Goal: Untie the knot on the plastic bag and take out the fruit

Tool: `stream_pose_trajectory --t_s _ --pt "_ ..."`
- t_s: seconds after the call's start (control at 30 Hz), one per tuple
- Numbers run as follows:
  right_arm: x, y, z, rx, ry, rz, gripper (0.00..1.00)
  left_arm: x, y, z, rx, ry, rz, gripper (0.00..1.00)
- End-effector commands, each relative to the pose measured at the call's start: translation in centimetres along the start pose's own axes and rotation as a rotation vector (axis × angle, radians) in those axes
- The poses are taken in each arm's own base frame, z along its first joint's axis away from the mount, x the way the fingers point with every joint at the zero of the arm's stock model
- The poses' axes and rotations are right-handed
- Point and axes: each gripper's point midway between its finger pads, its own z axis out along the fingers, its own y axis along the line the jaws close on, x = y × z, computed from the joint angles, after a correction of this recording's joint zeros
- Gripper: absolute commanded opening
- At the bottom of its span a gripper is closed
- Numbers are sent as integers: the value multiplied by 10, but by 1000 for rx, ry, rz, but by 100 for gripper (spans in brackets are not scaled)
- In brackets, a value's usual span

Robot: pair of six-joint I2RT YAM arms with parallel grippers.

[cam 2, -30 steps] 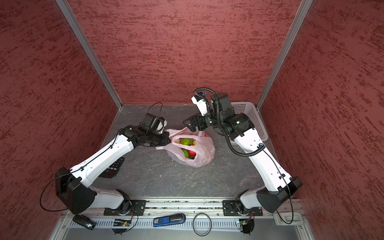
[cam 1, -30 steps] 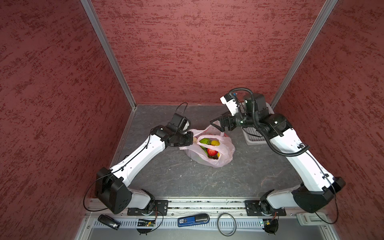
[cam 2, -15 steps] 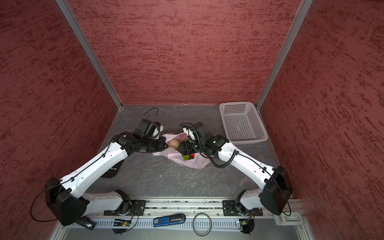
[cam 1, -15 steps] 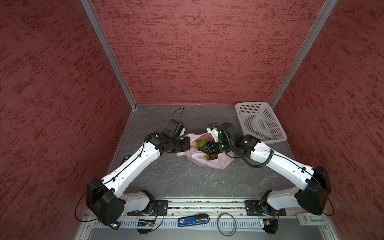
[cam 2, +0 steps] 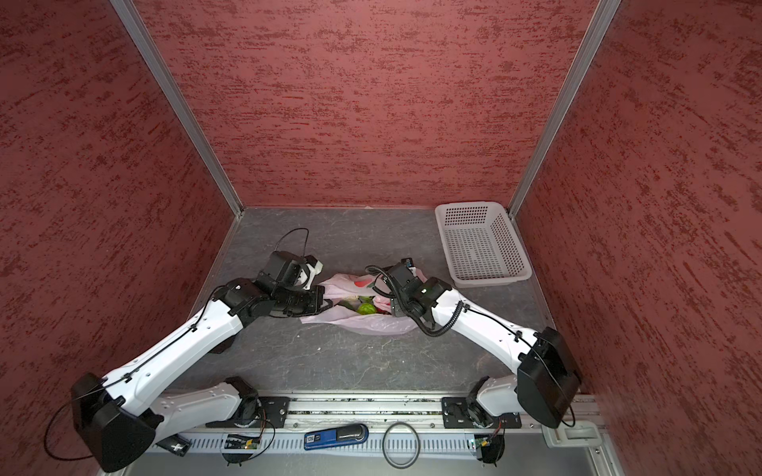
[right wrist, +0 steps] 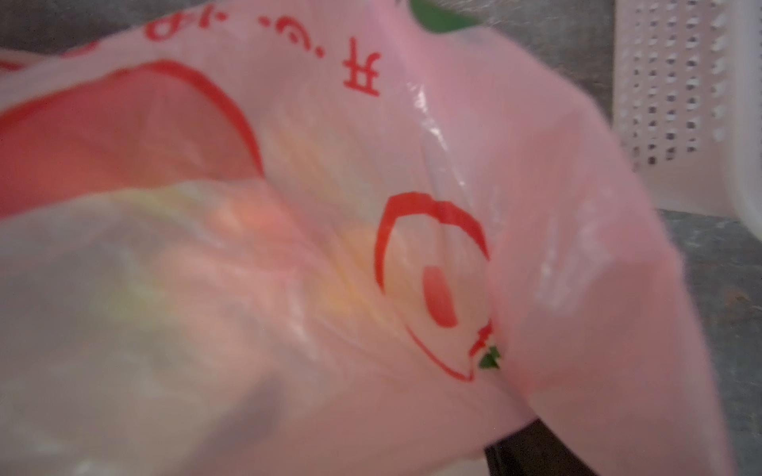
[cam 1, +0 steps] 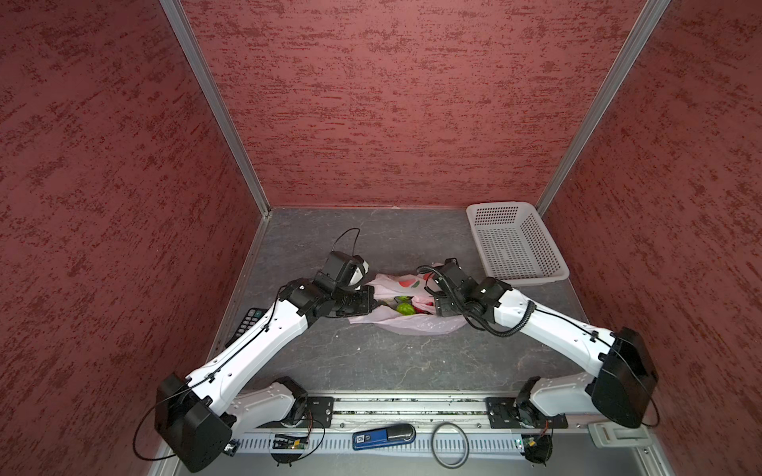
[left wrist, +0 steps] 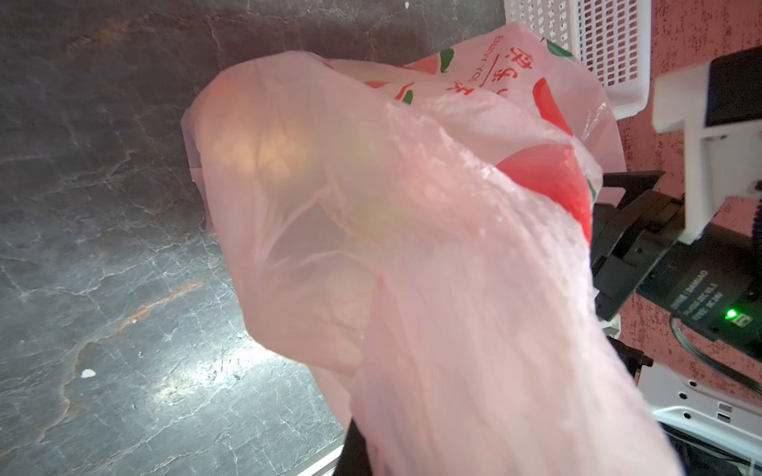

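Ahead of your left gripper (cam 1: 372, 299), the plastic bag (left wrist: 371, 247) is showing as thin translucent pink film, crinkling, glinting glossy. The table (left wrist: 103, 247) beneath it is reading as dark veined stone, gleaming faintly. The basket (cam 1: 525, 279), further out past the bag, is looking like matt white perforated plastic.

I've got the left arm (cam 1: 255, 342) and right arm (cam 1: 552, 329) stretched low, wrists turned in toward each other. Left gripper (cam 1: 370, 300) pinched tight on the plastic bag (cam 1: 416, 325); right gripper (cam 1: 438, 306) sunk in it, fingers hidden, spread unclear.
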Motion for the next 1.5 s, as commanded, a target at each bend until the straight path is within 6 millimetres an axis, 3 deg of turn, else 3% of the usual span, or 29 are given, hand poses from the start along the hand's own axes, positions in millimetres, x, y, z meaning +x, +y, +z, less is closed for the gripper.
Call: stream_pose_trajectory --t_s 0.0,0.17,0.27,0.4,0.57,0.77,0.9,1.0,1.23,1.37,1.43,1.47 --pt "-12 2 -28 -40 -30 70 79 5 -11 -3 41 4 24 0" --pt "-33 61 -89 -373 -88 144 81 6 -20 -5 57 -6 37 0" --pt "-35 88 -109 -468 -76 138 81 6 -22 -7 64 -18 38 0" --pt "-36 122 -120 -558 -64 129 80 4 -23 -10 62 -28 39 0" --pt "-26 144 -101 -582 -74 167 78 6 -19 -9 49 -28 48 0" --pt "-28 136 -62 -508 -194 223 71 11 -14 -7 40 -20 45 0" --pt "-38 132 -52 -492 -302 220 70 11 -11 -8 23 -20 49 0" --pt "-52 118 -43 -445 -401 246 75 13 -10 -4 17 6 58 0" --pt "-115 68 -3 -308 -486 324 81 34 2 22 -31 80 80 0" --pt "-123 43 20 -263 -452 347 85 45 4 37 -17 87 85 0" --pt "-121 46 23 -281 -428 320 85 46 7 41 -22 79 76 1" --pt "-117 51 24 -301 -411 301 86 44 8 41 -27 72 74 9"
